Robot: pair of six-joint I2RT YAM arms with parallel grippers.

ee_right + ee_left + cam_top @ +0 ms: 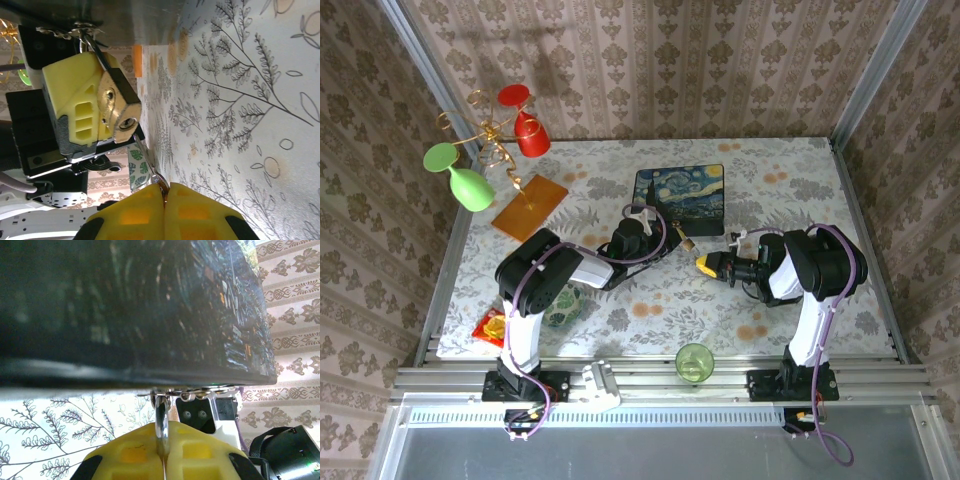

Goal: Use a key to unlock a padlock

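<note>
The small brass padlock [120, 102] hangs in front of the painted starry-night box [680, 190], its keyhole facing my right wrist camera. My left gripper [164, 440] is shut on the padlock, and its yellow fingers [75, 100] clamp the lock from the side. The silver shackle [161, 415] rises edge-on from between the pads to a thin chain [200, 392] under the box edge. My right gripper [165, 192] is shut on a silver key [146, 155]. The key's tip sits just below the keyhole, touching or nearly touching the lock's face. From above, the grippers [703, 264] meet at table centre.
A green cup [694, 362] stands near the front edge between the arm bases. A gold wire rack on an orange base [530, 207], holding a green [470, 188] and a red glass [531, 135], stands back left. A red packet [490, 327] and a leaf-patterned item [560, 305] lie front left.
</note>
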